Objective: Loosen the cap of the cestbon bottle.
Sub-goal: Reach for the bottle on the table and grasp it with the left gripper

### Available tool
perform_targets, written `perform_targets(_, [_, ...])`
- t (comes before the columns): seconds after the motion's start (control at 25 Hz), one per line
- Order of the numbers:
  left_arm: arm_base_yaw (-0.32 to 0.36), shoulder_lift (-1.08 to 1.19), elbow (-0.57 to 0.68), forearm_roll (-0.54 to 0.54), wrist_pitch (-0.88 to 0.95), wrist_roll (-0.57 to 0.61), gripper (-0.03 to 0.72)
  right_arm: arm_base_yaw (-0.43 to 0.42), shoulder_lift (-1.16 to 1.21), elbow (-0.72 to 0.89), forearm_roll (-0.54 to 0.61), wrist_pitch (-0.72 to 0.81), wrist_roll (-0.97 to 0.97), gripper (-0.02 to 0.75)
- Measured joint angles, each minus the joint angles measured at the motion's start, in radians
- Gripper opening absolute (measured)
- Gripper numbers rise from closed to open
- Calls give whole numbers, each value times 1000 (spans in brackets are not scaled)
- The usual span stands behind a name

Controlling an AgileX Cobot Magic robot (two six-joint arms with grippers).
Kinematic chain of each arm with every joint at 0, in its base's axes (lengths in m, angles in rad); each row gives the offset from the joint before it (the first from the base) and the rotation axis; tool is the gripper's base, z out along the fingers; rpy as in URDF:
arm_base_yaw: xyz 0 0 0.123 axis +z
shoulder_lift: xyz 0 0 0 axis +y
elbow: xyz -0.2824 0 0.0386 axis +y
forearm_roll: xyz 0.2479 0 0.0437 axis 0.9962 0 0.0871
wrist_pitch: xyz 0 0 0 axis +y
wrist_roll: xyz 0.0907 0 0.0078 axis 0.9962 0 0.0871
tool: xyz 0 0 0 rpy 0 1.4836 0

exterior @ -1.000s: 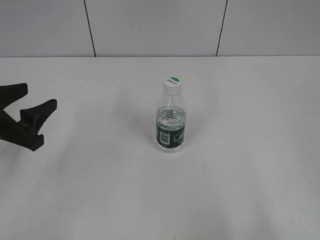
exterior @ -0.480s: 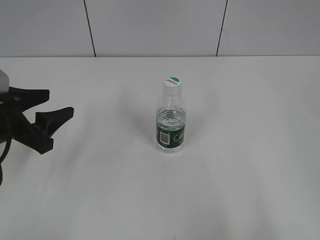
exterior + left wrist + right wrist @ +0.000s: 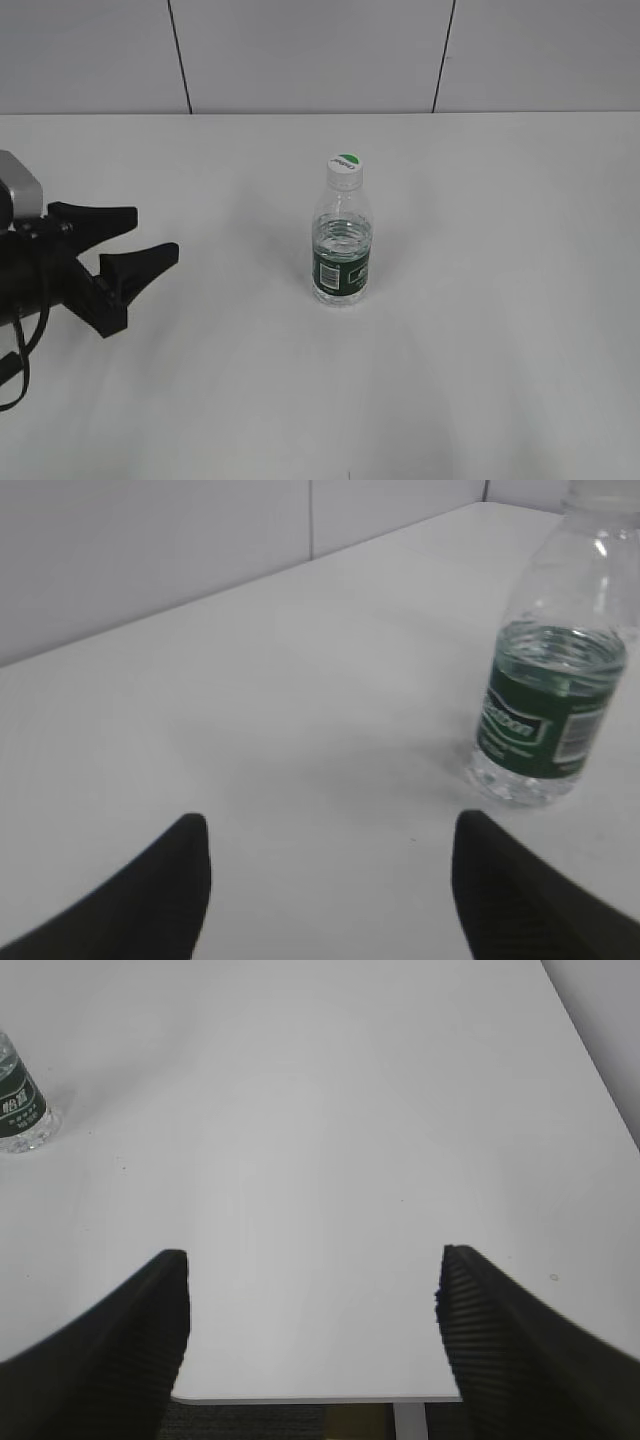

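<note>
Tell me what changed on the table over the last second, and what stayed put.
The left gripper moved in from the left edge toward the cestbon bottle, jaws open and empty; more of its arm now shows. It has not reached the bottle. Nothing was grasped or released. The bottle stands upright in the same spot with its cap on. The right gripper is open over the table.

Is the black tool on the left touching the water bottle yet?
Apart. The exterior view shows a wide stretch of bare table between the left tool and the bottle; its jaws stand open, holding nothing.
</note>
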Motion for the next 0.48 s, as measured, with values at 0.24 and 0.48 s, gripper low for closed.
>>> perform_targets(0.24, [0,83,-45,148,-31,-4,469,0,0,0,0,0,0,588])
perform_targets(0.48, [0,89,-84,173,-37,-56,473,0,0,0,0,0,0,588])
